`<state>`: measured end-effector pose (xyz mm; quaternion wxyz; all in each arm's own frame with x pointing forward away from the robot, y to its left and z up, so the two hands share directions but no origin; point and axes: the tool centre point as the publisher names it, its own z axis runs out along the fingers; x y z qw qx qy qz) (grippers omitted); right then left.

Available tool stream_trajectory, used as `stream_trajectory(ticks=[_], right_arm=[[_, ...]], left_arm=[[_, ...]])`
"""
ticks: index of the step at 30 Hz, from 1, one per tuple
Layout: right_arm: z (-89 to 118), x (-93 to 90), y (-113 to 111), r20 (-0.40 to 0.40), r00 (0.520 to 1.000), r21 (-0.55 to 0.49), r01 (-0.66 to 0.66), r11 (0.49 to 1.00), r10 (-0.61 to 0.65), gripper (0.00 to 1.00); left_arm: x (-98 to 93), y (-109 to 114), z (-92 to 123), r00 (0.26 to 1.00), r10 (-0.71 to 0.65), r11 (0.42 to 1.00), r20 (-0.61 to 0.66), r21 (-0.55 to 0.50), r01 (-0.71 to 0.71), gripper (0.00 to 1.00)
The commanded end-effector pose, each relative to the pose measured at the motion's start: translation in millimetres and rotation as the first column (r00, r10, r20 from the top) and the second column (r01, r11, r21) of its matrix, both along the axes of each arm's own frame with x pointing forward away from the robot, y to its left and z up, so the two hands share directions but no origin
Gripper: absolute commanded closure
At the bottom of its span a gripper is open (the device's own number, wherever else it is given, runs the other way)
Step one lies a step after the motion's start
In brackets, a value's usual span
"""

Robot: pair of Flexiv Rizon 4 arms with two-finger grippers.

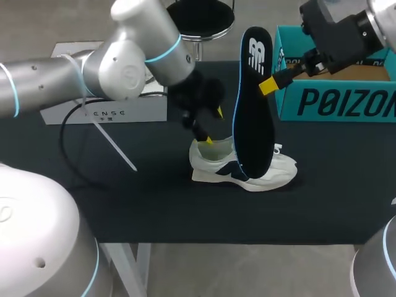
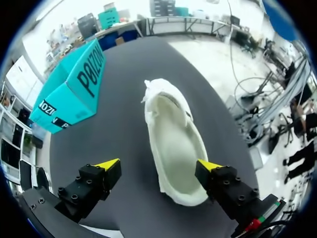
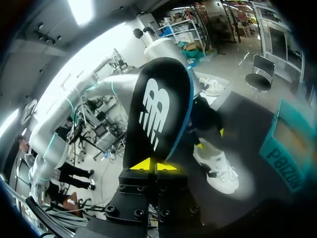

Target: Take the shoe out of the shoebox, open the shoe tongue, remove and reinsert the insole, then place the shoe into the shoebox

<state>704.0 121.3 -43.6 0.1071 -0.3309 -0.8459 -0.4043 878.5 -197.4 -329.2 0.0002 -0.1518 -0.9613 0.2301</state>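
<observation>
1. Plainly, the shoebox stands open at the far right corner of the tabletop. What shows of its inside is bare brown floor, and the right arm hides the rest. No shoe is in it.
2. The shoe sits on its sole near the tabletop's middle. The left wrist view shows its hollow open, white and without an insole.
3. The insole hangs upright over the shoe, logo end up and lower end still clear of the opening. To seat it well, I would feed that lower end in low toward the toe, then lay the logo end flat at the heel so nothing folds.
4. The right gripper is clamped on the insole's edge, high up.
5. The left gripper has its fingers apart, astride the heel. Closing lightly there should stop the shoe sliding.
</observation>
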Motion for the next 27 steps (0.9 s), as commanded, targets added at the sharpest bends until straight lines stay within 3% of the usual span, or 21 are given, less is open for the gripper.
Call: stream_trajectory(ticks=[1,11,20,22,23,27], right_arm=[[-0.2,1.9,1.8,-0.002,1.000,-0.003,-0.001,1.000,0.001,1.00],[-0.2,1.9,1.8,-0.002,1.000,-0.003,-0.001,1.000,0.001,1.00],[-0.2,1.9,1.8,-0.002,1.000,-0.003,-0.001,1.000,0.001,1.00],[-0.2,1.9,1.8,-0.002,1.000,-0.003,-0.001,1.000,0.001,1.00],[-0.2,1.9,1.8,-0.002,1.000,-0.003,-0.001,1.000,0.001,1.00],[-0.2,1.9,1.8,-0.002,1.000,-0.003,-0.001,1.000,0.001,1.00]], left_arm=[[5.2,-17.3,-22.5,1.000,0.004,1.000,-0.008,0.006,-0.004,0.00],[2.4,-36.9,-54.4,0.999,0.030,0.999,-0.028,0.029,-0.029,0.00],[0.9,-43.6,-67.9,0.999,0.023,0.999,-0.045,0.050,-0.021,0.00],[0.9,-43.7,-68.1,0.999,0.022,0.999,-0.048,0.049,-0.019,0.75],[1.1,-43.8,-68.1,0.999,0.018,0.999,-0.049,0.048,-0.015,1.00],[1.5,-43.9,-68.0,0.999,0.013,0.998,-0.044,0.054,-0.011,1.00]])
